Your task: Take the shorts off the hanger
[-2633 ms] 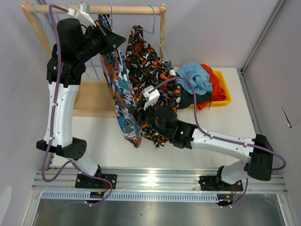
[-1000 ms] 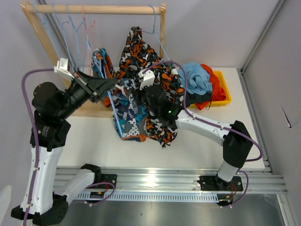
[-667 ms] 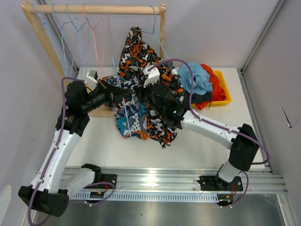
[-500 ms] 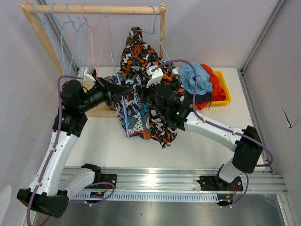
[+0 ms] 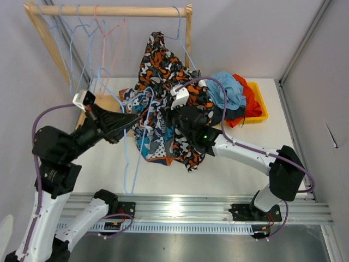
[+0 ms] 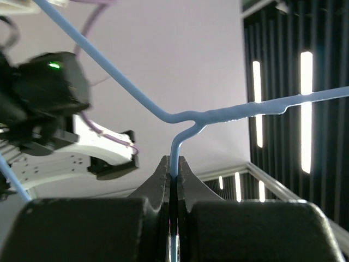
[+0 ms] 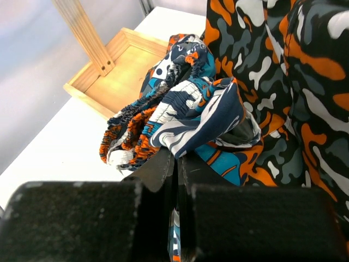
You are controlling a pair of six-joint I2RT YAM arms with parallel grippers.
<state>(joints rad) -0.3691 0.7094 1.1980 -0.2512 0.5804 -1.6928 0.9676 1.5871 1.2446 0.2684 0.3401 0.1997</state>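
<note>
Snagging is the main hazard here. The left end effector (image 6: 174, 170) has its fingers pressed fully together on the neck of the light blue hanger (image 6: 218, 115), just under the fork of the wire. The right end effector (image 7: 175, 162) is pinched closed on a fold of the blue-and-orange print shorts (image 7: 191, 109). These shorts sit bunched above the counter (image 7: 60, 147), near the rack's wooden base (image 7: 106, 82).

From the top view the hanger's wire crosses over the bunched fabric, and one long side runs down toward the near edge. Whether any wire is threaded through the waistband or a leg cannot be told. If it is, pulling the two arms apart would probably stretch the elastic or bend the thin wire rather than free the shorts. The grip on the wire is narrow, so a sideways tug could let the hanger swivel or slip between the fingers.

The blotch-print shorts (image 5: 163, 60) hang from the rail (image 5: 109, 10) touching the right arm. Dragging the held pair to the right could catch that cloth and pull it off its own hanger. The yellow bin (image 5: 262, 109) already holds a heaped pile of plain pairs (image 5: 229, 90), so a careless drop might slide over its rim.
</note>
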